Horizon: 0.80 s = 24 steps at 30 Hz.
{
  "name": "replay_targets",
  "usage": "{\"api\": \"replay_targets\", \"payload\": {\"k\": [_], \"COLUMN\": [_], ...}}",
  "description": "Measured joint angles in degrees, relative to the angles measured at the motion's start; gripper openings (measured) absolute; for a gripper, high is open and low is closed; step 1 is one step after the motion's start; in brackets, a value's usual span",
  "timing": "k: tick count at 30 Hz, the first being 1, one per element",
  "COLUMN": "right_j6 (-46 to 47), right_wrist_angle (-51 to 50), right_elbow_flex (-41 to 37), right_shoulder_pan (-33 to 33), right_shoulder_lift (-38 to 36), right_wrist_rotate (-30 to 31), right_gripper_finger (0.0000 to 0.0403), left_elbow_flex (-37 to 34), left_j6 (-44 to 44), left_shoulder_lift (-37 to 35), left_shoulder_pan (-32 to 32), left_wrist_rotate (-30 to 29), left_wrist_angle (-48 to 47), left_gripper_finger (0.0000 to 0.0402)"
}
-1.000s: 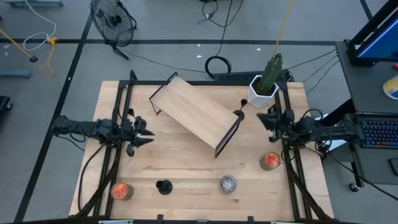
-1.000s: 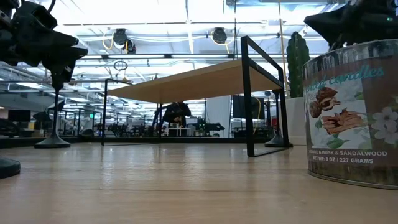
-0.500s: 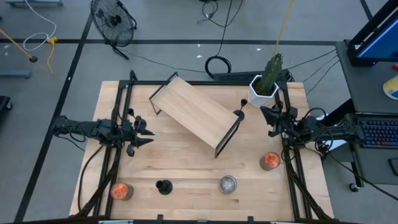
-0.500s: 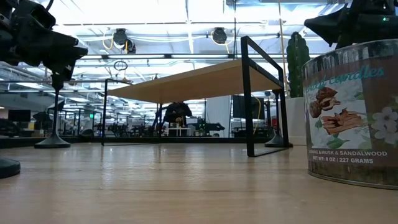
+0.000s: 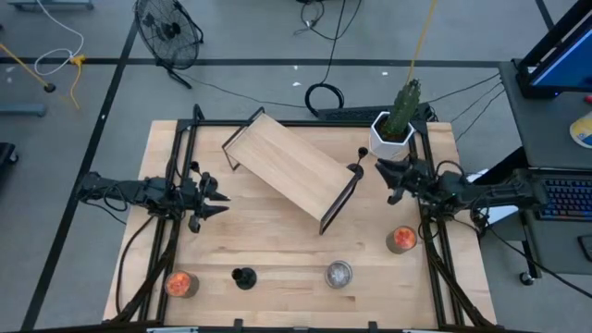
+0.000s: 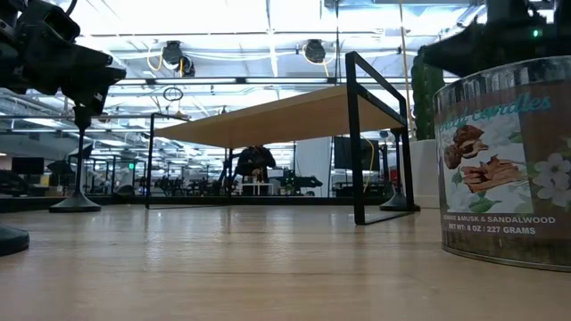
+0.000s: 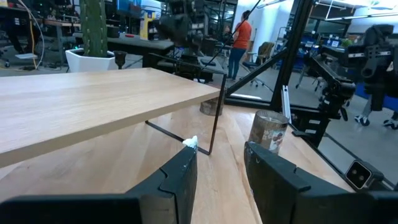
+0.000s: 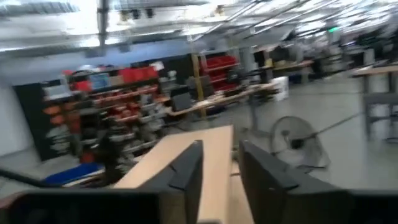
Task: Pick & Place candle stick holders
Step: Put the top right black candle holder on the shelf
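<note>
The right gripper point(image 5: 382, 170) hangs with fingers point(image 8: 186, 171) parted and empty beside the wooden shelf's point(image 5: 289, 165) right end, near an upright black holder point(image 5: 362, 151). Along the near edge stand an orange cup point(image 5: 180, 283), black holder point(image 5: 242, 276), silvery cup point(image 5: 339, 274) and second orange cup point(image 5: 400, 240), all upright. The left gripper point(image 5: 222, 203) waits, fingers apart and empty.

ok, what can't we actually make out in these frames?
- Low view: candle tin cut off by the right edge, hiding what stands behind it.
- Right wrist view: motion-blurred; wooden shelf only roughly visible.
- High view: black holder too small to show its shape.
</note>
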Motion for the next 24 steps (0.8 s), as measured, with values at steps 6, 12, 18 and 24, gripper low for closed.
{"api": "replay_targets", "payload": {"k": [6,12,18,24], "right_j6": [-8.70,-9.70,-6.23,-0.11], "right_wrist_angle": [-1.26,-3.92,-8.84,-9.53], "right_elbow_flex": [5.05,5.53,5.55,5.56], "right_shoulder_pan": [-0.02,-0.07,-1.24,-5.43], "right_shoulder_lift": [4.79,7.72,9.88,11.03], "right_wrist_rotate": [7.60,10.41,11.80,10.99], "right_gripper_finger": [0.0179,0.0245,0.0279,0.0287], "left_elbow_flex": [-0.02,-0.02,-0.02,-0.02], "left_j6": [-0.09,-0.09,-0.09,-0.07], "left_shoulder_lift": [0.02,0.02,0.02,0.02], "left_shoulder_pan": [0.00,0.02,0.02,0.01], "left_wrist_rotate": [-0.02,-0.04,-0.08,-0.08], "left_wrist_angle": [0.11,0.23,0.29,0.32], "left_gripper_finger": [0.0138,0.0138,0.0138,0.0138]}}
